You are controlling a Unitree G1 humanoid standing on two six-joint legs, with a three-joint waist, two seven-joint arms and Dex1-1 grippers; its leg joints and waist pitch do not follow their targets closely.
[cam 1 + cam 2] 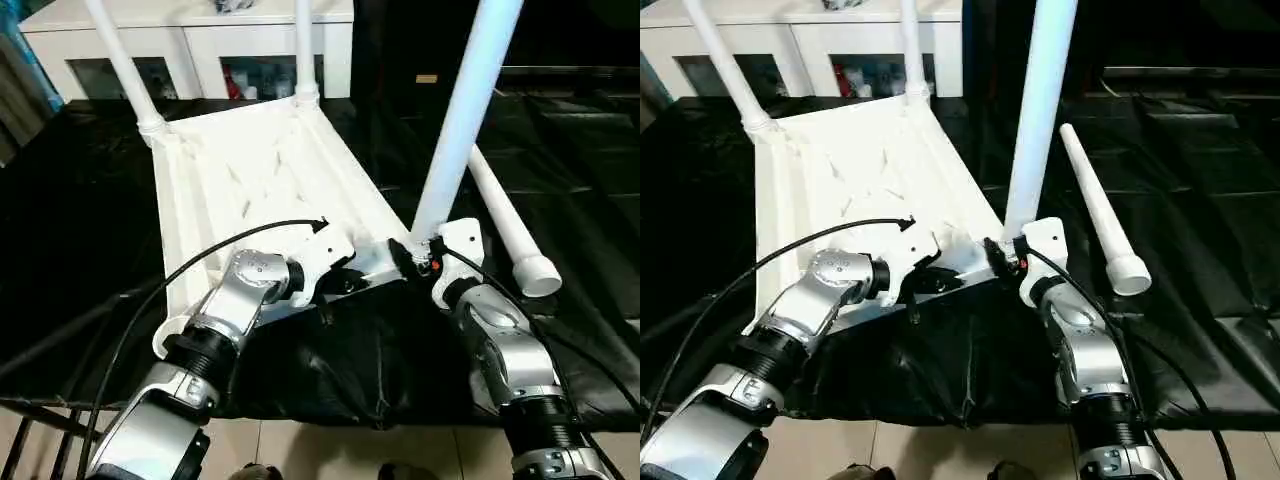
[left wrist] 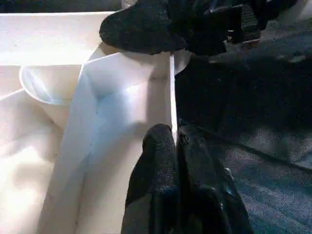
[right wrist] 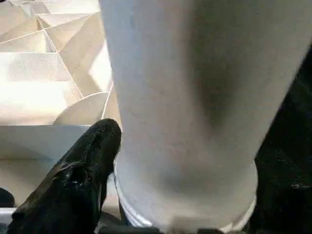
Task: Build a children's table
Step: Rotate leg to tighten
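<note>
The children's table top [image 1: 250, 190] lies upside down, ribbed underside facing up, on a black sheet [image 1: 330, 370] that covers the work surface. Two legs stand in the far corner sockets: one at the far left [image 1: 125, 65] and one at the far right [image 1: 304, 50]. A third leg [image 1: 462, 120] stands upright, tilted slightly, at the near right corner of the top. The fourth leg [image 1: 510, 225] lies loose on the sheet, just to the right of the top and apart from it.

Left gripper [image 2: 174, 139]: clenched on the thin near edge wall of the table top. In the left wrist view, one black finger [image 2: 156, 180] lies on each face of the wall with the white edge pinched between them.

Right gripper [image 1: 420, 250]: positioned at the base of the upright third leg. In the right wrist view, one black finger [image 3: 80, 175] lies against the leg's lower end beside its collar. The opposite finger is hidden behind the leg, so whether the leg is grasped or released cannot be determined.

A white cabinet [image 1: 190, 40] with glass doors stands beyond the work surface.
</note>
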